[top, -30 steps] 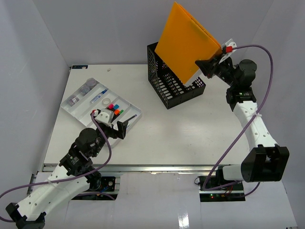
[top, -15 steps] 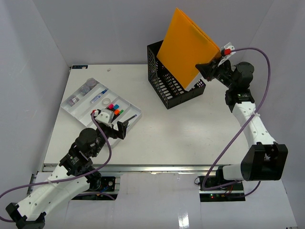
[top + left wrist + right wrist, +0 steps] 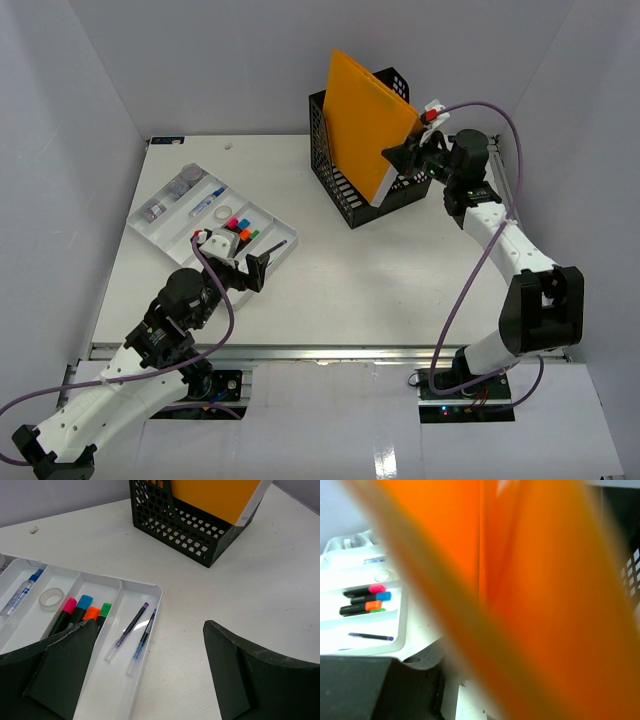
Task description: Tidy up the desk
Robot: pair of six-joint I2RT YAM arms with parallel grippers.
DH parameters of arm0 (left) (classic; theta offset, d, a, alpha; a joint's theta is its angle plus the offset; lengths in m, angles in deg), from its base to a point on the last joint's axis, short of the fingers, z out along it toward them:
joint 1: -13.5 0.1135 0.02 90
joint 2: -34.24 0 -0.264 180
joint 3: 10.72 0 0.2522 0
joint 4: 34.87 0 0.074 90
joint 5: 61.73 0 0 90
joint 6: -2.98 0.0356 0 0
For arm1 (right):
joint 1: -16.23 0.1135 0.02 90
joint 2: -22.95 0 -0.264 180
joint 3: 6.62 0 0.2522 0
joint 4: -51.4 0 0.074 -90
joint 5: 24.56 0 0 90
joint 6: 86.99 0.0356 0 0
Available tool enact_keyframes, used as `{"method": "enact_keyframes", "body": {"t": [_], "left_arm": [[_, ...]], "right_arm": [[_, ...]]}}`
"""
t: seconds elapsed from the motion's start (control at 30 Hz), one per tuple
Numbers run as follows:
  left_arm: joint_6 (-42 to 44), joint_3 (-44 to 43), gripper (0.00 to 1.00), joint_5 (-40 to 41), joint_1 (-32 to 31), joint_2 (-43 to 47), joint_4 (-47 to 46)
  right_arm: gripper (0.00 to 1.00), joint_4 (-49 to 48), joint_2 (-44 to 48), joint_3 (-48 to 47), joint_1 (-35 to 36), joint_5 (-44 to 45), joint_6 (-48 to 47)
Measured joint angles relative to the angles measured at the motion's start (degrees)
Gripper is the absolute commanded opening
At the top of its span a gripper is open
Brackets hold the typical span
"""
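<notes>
**Desk [image 3: 400,290] tidy-up: folder going into the basket**

The desk lies white and wide under both my arms. At its far middle stands the black mesh basket [image 3: 345,195], open at the top to take papers. I hold the orange folder [image 3: 362,120] upright with its lower end inside the basket. My right gripper [image 3: 398,158] is pinched tight on the folder's right edge so it cannot tip. On the left, the white tray [image 3: 142,583] keeps the markers [image 3: 80,611] and pens [image 3: 132,630] in separate slots. My left gripper [image 3: 150,670] hangs by the tray's near corner, jaws wide, holding nothing.
</notes>
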Motion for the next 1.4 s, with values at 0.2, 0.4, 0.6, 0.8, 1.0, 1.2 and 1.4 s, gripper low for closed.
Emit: {"method": "enact_keyframes", "body": {"t": [0.2, 0.4, 0.6, 0.8, 1.0, 1.2, 1.4], "left_arm": [[0.02, 0.00, 0.98, -0.05, 0.00, -0.03, -0.01], [0.16, 0.00, 0.98, -0.14, 0.16, -0.29, -0.01], [0.26, 0.00, 0.98, -0.17, 0.18, -0.51, -0.01], [0.44, 0.00, 0.98, -0.20, 0.20, -0.80, -0.01], [0.44, 0.00, 0.98, -0.22, 0.20, -0.83, -0.01], [0.44, 0.00, 0.98, -0.45, 0.21, -0.83, -0.01], [0.43, 0.00, 0.98, -0.79, 0.22, -0.80, -0.01]], "right_arm": [[0.08, 1.81, -4.35, -3.05, 1.83, 3.41, -2.95], [0.08, 2.95, -8.31, -7.98, 3.15, 5.73, -4.34], [0.08, 3.45, -10.36, -10.05, 4.80, 6.71, -4.70], [0.08, 3.39, -10.92, -10.10, 5.66, 7.31, -6.15], [0.40, 2.07, -10.88, -6.21, 5.88, 7.82, -8.74], [0.96, 2.57, -9.53, -2.69, 6.04, 7.62, -10.80], [0.90, 3.58, -2.84, -1.92, 6.05, 7.51, -11.84]]}}
